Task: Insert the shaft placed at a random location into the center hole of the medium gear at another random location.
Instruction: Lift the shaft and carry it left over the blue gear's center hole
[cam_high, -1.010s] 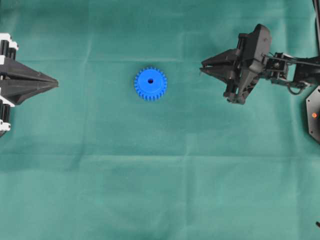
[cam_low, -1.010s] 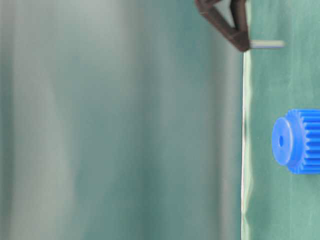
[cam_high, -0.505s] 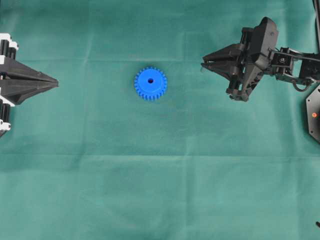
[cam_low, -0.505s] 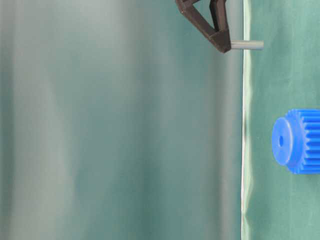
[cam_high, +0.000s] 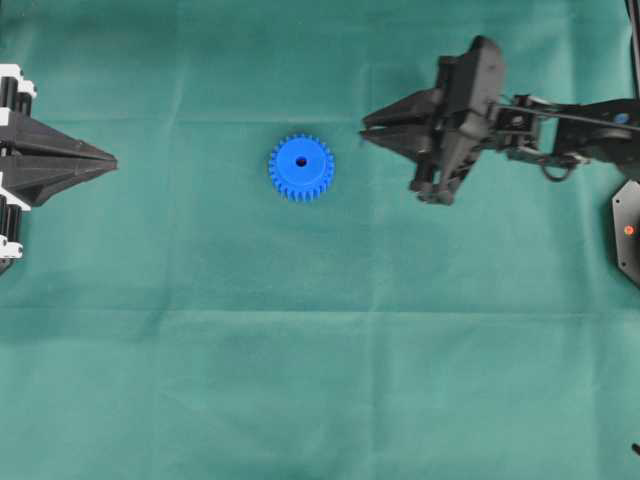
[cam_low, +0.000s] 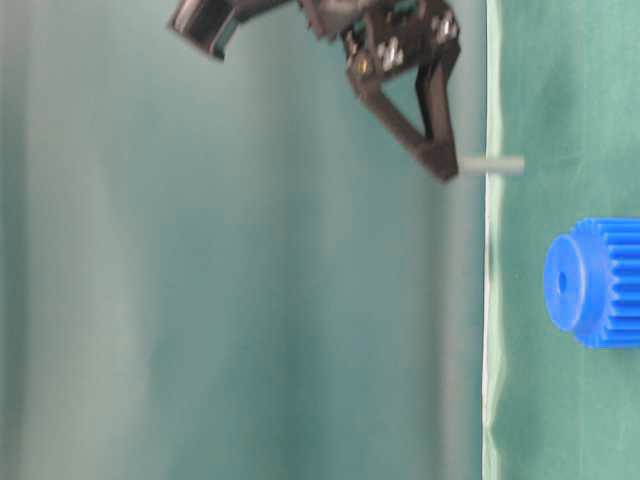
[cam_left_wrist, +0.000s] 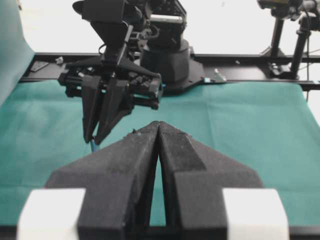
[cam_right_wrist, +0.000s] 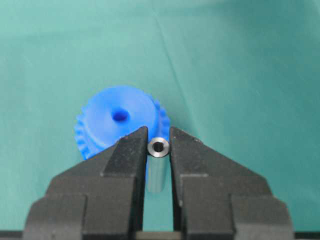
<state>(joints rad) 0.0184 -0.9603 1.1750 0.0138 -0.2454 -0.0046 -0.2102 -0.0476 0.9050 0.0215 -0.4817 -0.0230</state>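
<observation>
The blue medium gear (cam_high: 301, 167) lies flat on the green cloth, its center hole (cam_high: 301, 161) facing up. To its right hovers my right gripper (cam_high: 366, 130), shut on the shaft. In the right wrist view the silvery shaft (cam_right_wrist: 159, 147) is pinched end-on between the fingertips, just right of and below the gear (cam_right_wrist: 115, 122) and its hole (cam_right_wrist: 120, 115). The table-level view shows the shaft (cam_low: 492, 165) sticking out of the fingertips toward the cloth, off to one side of the gear (cam_low: 590, 283). My left gripper (cam_high: 113, 163) rests shut at the left edge, holding nothing.
Green cloth (cam_high: 320, 350) covers the table. A black plate with a red dot (cam_high: 628, 230) sits at the right edge. Behind the right arm, the left wrist view shows a black frame rail (cam_left_wrist: 250, 60).
My right gripper has moved left toward the gear, carrying the shaft. The gear and the left gripper have not moved.
</observation>
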